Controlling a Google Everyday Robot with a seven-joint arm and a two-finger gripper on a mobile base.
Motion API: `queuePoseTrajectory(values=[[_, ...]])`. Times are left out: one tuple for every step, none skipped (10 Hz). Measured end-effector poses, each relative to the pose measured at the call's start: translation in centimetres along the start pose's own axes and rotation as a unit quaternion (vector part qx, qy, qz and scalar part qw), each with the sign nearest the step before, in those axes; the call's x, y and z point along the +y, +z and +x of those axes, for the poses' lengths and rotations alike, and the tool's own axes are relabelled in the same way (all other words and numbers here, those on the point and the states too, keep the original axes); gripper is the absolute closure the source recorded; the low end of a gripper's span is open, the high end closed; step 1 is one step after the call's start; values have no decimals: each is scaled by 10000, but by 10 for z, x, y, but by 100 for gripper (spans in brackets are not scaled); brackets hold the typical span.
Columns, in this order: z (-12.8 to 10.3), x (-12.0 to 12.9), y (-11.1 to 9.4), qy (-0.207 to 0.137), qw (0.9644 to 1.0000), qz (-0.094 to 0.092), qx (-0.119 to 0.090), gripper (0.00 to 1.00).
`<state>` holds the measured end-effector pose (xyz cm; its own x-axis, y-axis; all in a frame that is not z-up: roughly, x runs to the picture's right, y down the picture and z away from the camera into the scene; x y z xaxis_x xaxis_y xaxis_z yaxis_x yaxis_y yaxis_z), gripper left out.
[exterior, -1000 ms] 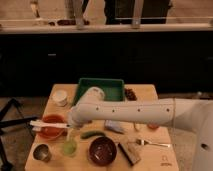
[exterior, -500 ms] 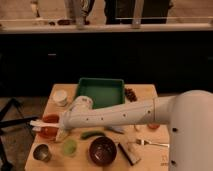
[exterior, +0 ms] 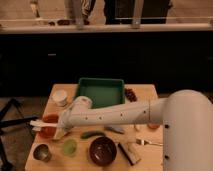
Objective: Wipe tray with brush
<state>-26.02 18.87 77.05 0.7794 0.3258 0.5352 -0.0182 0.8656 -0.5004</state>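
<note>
Now the gripper has reached left beside the brush, fingers wide.

My white gripper hangs at the red bowl beside the white brush, near the green tray.

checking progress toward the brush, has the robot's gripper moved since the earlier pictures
Yes. The gripper has moved left and toward the table's near edge, away from the large green rectangular plastic tray, and is now beside the round orange bowl.
</note>
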Motion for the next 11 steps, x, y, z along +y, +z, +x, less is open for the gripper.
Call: queuePoseTrajectory(values=[[1, 0, 0, 121, 9999, -19, -117, 20], [2, -1, 0, 202, 9995, -29, -241, 20], [0, 0, 1, 227, 9992, -62, -311, 20], [0, 2, 4, 262, 9990, -95, -357, 20], [1, 3, 6, 313, 9986, -126, -401, 20], [1, 3, 8, 347, 9984, -145, -432, 20], [1, 3, 10, 365, 9982, -165, -444, 20], [-5, 2, 15, 366, 9981, -194, -466, 20], [-14, 1, 22, 350, 9979, -233, -487, 20], [-17, 0, 24, 345, 9979, -244, -492, 20], [-21, -3, 26, 329, 9979, -251, -501, 20]])
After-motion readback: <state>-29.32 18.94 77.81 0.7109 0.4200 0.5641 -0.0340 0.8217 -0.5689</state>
